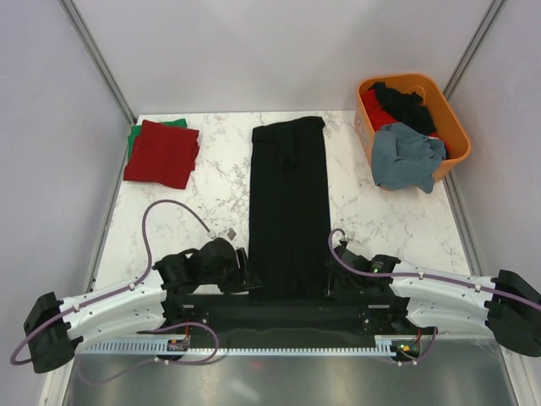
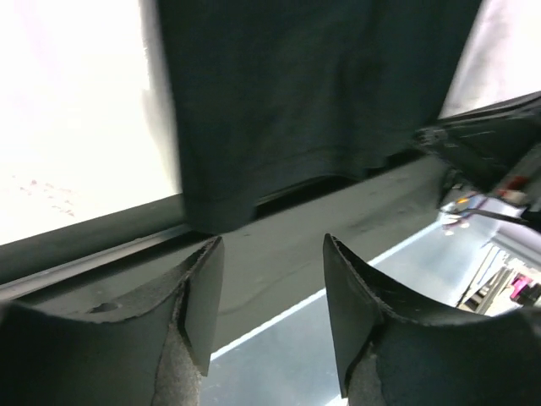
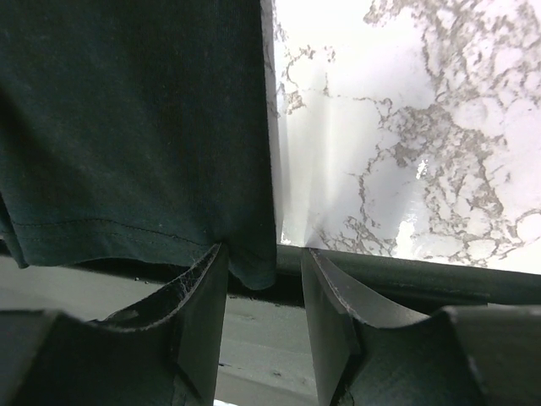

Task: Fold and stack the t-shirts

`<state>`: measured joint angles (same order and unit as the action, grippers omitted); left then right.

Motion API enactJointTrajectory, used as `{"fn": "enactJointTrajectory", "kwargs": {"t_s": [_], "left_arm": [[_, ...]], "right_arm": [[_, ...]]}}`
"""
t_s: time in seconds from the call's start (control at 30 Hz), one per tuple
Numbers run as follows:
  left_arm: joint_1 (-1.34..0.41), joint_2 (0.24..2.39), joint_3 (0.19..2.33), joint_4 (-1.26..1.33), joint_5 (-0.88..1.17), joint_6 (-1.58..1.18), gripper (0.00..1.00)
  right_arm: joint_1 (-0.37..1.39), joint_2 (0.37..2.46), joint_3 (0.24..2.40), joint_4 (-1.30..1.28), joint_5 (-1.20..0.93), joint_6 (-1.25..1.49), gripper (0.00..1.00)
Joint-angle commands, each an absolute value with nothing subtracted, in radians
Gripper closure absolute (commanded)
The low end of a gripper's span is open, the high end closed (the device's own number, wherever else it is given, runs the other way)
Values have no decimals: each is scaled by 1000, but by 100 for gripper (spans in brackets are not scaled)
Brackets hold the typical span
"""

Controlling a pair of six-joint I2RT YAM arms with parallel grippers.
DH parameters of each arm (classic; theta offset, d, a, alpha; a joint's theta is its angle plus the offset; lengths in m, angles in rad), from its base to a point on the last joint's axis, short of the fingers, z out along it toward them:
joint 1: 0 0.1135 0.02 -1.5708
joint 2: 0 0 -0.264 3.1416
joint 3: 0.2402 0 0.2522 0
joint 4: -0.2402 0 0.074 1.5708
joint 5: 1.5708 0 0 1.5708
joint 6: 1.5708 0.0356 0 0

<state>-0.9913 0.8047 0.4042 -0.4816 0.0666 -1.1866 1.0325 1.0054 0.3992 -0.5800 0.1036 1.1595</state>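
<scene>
Black shirt (image 1: 287, 203) lies in the middle of the surface (image 1: 380, 220) as a long narrow strip running 6 to 12 o'clock, sides folded in, collar end far. Its near hem hangs slightly over the front edge.

Left claw (image 2: 270, 245) sits at the 7 o'clock corner of the hem, fingers apart, nothing between them; the hem corner is just ahead of its left finger. Right claw (image 3: 264, 254) sits at the 5 o'clock corner, fingers also apart, with the cloth corner drooping at the gap and not pinched.

Finished pile at 10 o'clock: red shirt (image 1: 162, 152) folded on top of green shirt (image 1: 133, 139). Basket (image 1: 461, 135) at 2 o'clock holds more shirts, with a grey-blue shirt (image 1: 406, 156) spilling over its rim.

Step in hand, as I read it: grab both near corners and fold the strip lengthwise toward 12 o'clock.

To do it well:
- Each claw should push in far enough to catch every layer at its corner, not just the top one. The folded-in side could slip loose otherwise.
- Both should close at the same depth and lift level, so the hem stays square.
- The hem should travel straight up the strip and land aligned with the side edges.
- Lift low; soft cloth sags in the middle and can drag the strip crooked.
</scene>
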Motion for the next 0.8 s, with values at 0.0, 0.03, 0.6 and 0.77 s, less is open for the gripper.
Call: {"fn": "enactJointTrajectory", "kwargs": {"t_s": [0.0,0.03,0.6,0.77], "left_arm": [[-1000,794,457,-563,5,-1223,41],[-1000,807,456,-564,3,-1224,40],[-1014,946,354,-434,-26,-1272,44],[-1023,965,362,-414,-60,-1279,52]], "right_arm": [[1034,1028,383,-538,173,1150,53],[1034,1034,387,-538,172,1149,53],[1034,1031,377,-532,187,1138,57],[1034,1031,374,-529,190,1138,61]]}}
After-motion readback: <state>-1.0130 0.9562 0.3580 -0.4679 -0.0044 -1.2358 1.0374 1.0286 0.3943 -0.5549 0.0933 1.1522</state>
